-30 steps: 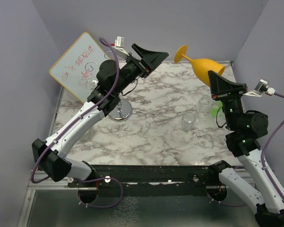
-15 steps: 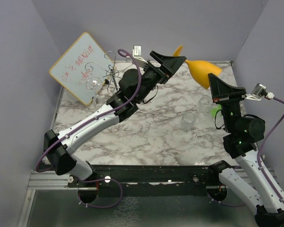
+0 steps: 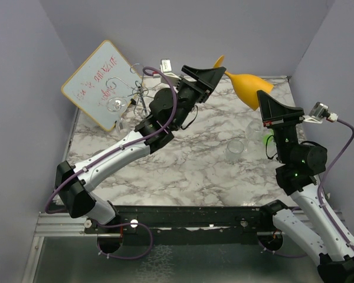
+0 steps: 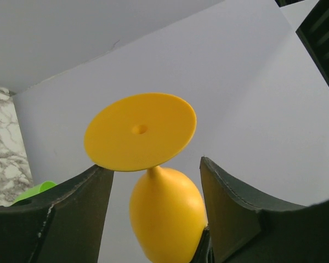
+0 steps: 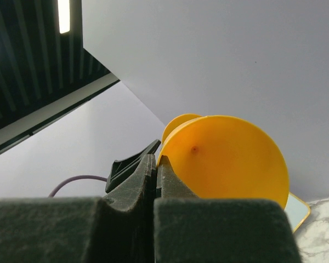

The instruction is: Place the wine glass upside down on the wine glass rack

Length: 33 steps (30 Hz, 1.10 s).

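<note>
The yellow wine glass is held in the air, lying sideways with its foot toward the left. My right gripper is shut on the rim of its bowl. My left gripper is open and reaches the foot end. In the left wrist view the glass has its stem between my open left gripper, with no clear contact. The chrome wine glass rack stands at the back left. Its wire arms show and its disc base is hidden behind my left arm.
A whiteboard leans at the back left behind the rack. A clear glass hangs at the rack. Two clear glasses and a green object stand on the marble table near my right arm.
My left arm swung right from the rack to the glass's foot, its open jaws now on either side of the stem. My right gripper moved the glass slightly left.
</note>
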Tool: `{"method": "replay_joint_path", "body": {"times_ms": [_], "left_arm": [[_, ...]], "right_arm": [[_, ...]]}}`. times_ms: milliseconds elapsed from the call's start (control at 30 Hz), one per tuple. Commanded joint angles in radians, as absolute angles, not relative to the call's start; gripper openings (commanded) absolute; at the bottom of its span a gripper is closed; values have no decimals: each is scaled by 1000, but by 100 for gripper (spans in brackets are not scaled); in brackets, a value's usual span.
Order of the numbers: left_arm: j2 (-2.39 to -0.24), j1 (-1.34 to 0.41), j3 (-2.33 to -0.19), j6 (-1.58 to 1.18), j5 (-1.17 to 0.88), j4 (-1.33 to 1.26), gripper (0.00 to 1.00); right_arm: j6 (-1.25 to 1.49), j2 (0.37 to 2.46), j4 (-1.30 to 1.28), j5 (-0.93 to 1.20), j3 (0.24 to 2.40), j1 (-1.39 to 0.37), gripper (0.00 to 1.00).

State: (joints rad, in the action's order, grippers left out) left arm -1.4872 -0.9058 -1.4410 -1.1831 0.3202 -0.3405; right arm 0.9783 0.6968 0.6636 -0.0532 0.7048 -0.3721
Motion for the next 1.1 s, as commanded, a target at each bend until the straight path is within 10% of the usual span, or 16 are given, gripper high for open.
{"method": "replay_joint_path", "body": {"times_ms": [0, 333, 667, 767, 933, 1067], "left_arm": [[-1518, -922, -1492, -1207, 388, -380, 62], [-1547, -931, -1518, -1230, 425, -396, 54], [-1566, -931, -1540, -1147, 413, -435, 1], [-1575, -940, -1550, -1057, 404, -474, 0], [-1557, -946, -1521, -886, 419, -544, 0], [-1543, -946, -1514, -727, 370, -586, 0]], "right_arm": [[1003, 709, 722, -8, 687, -376, 1], [943, 758, 799, 128, 680, -376, 1], [925, 753, 753, 187, 687, -376, 1], [916, 751, 697, 193, 704, -376, 1], [896, 714, 640, 180, 696, -376, 39], [875, 664, 555, 143, 674, -376, 47]]}}
